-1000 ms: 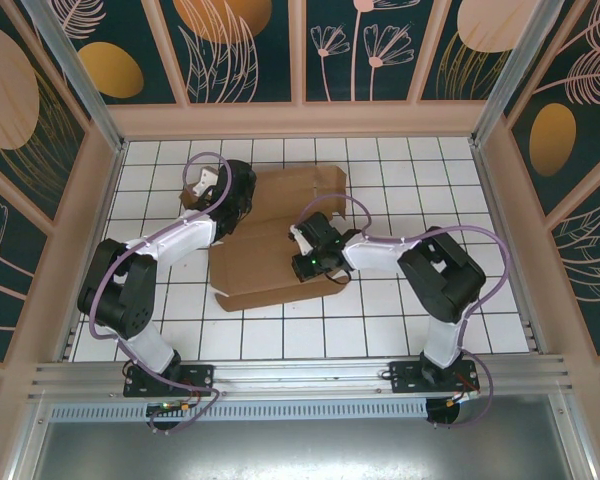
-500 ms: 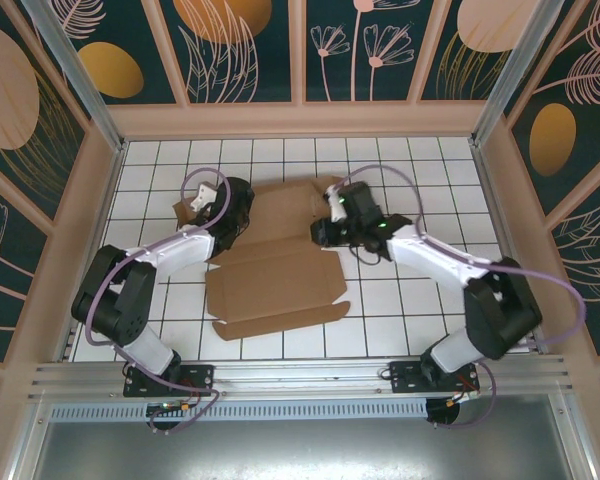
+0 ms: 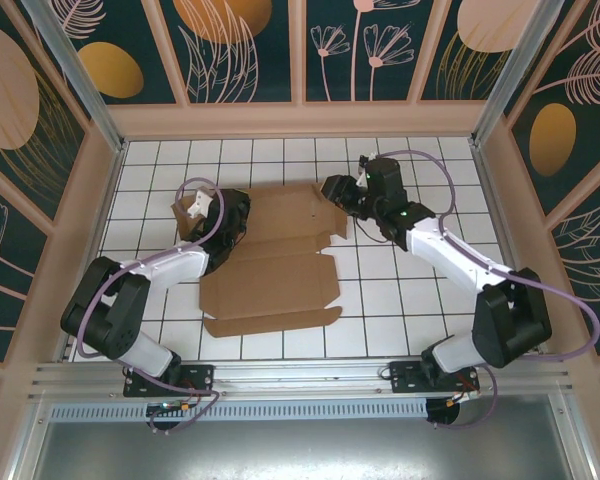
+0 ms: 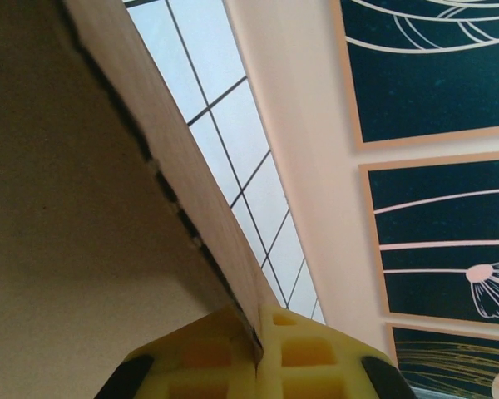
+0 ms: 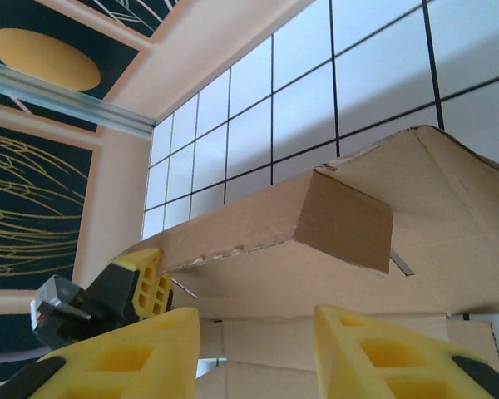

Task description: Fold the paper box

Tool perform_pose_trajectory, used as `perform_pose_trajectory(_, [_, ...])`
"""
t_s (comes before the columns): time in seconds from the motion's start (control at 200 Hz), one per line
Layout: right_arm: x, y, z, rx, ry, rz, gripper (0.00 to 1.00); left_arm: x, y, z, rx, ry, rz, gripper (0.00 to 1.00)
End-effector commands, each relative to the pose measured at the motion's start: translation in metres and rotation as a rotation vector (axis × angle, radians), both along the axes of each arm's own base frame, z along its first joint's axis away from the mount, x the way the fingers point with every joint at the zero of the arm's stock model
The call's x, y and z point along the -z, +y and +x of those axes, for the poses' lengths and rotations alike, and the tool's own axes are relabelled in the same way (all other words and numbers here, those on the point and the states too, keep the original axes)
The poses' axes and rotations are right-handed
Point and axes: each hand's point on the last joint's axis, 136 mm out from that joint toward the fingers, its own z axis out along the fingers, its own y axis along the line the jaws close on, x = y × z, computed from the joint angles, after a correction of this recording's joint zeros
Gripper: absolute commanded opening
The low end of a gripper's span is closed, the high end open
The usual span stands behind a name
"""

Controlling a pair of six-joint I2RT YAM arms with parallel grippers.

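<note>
While the left gripper pinched the paper box at its far left flap, the right gripper hung released at the far right corner.

Seen from above, the box lay opened out and mostly flat on the white tiled table between both arms, purple cables looping over them and dark leaf-patterned wall panels all round. Close up, the left wrist camera caught its yellow pads clamped on a cardboard edge. From the right wrist, its own fingers stood apart with nothing between them, a raised flap with a folded tab just beyond.
</note>
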Motion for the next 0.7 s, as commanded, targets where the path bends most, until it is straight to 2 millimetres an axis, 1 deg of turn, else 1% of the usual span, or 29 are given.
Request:
perform_pose_trajectory(0.0, [-0.018,0.012,0.012,0.034,0.03,0.111,0.42,-0.019,0.0,-0.002,0.021,-0.092,0.025,0.0])
perform_pose_trajectory(0.1, [-0.009,0.015,0.016,0.041,0.036,0.063,0.44,-0.021,-0.002,-0.006,0.044,-0.133,0.03,0.0])
perform_pose_trajectory(0.305, [0.009,0.014,0.018,0.037,0.034,0.032,0.47,-0.02,-0.006,-0.016,0.082,-0.196,0.036,0.0])
perform_pose_trajectory(0.51, [0.027,0.018,0.019,-0.002,0.017,-0.041,0.52,-0.021,-0.01,-0.022,0.107,-0.214,0.052,0.0])
perform_pose_trajectory(0.696, [0.04,0.023,0.02,-0.027,0.02,-0.051,0.54,-0.019,-0.009,-0.026,0.113,-0.219,0.065,0.0])
